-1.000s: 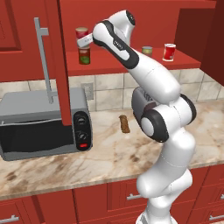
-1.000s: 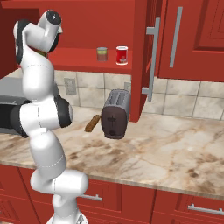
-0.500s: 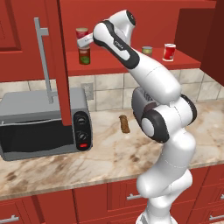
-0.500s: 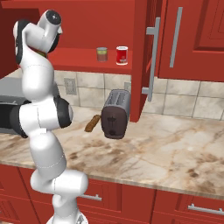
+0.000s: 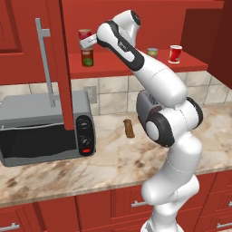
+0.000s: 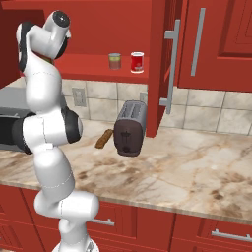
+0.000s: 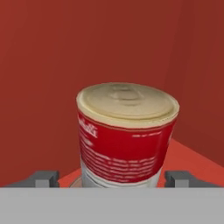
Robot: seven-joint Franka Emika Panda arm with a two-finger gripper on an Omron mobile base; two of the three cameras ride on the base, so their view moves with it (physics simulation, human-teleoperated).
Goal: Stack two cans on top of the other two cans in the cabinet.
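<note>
Left of the scene: microwave (image 5: 43, 127) on the worktop (image 5: 108, 158), open cabinet (image 5: 136, 68) door above it with its long grey handle (image 5: 45, 61). On the cabinet shelf, far left, the red can with pale band (image 5: 85, 40) sits on top of the green-label can (image 5: 87, 57). The fingers, clamped on the red can a second ago, now stand apart, one fingertip (image 7: 43, 178) on each side of the can in the hand view, no longer pressing it. The gripper (image 5: 89, 41) is still at that can. So it reads as just released: first stack looks done, and the can seems upright, not tilting.

Moving right along the shelf: a small dull can (image 5: 152, 52), then a red can (image 5: 175, 54) just beside it, both standing singly, apart from the stack. My guess: one of these still has to go on the other.

Below, toaster (image 6: 129, 128) and a brown stick-like item (image 5: 129, 128) on the worktop, untouched.
</note>
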